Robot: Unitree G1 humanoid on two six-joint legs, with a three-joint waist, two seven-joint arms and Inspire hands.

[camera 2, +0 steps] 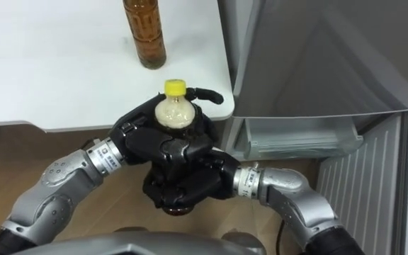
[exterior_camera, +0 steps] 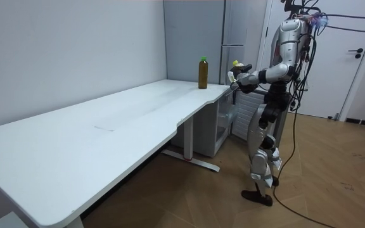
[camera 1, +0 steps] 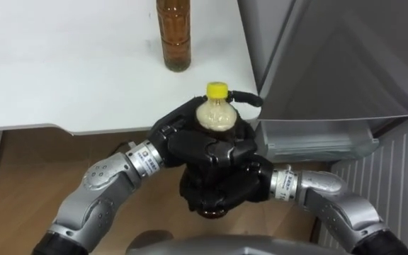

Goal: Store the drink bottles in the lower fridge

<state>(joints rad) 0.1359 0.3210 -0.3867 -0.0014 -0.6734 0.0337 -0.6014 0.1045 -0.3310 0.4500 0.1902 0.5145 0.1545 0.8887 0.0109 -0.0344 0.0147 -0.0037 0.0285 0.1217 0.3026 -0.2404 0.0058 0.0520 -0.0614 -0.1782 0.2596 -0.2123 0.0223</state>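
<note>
Grips the yellow-capped bottle (camera 1: 217, 113) with left hand (camera 1: 172, 132) and right hand (camera 1: 239, 180) both curled round it, just off the desk (camera 1: 62, 85) corner beside the fridge (camera 1: 331, 64); risks dropping it if one hand releases before the other bears it alone.

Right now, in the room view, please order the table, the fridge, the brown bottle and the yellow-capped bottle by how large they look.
1. table, which is also nearest the camera
2. fridge
3. brown bottle
4. yellow-capped bottle, partly covered
</note>
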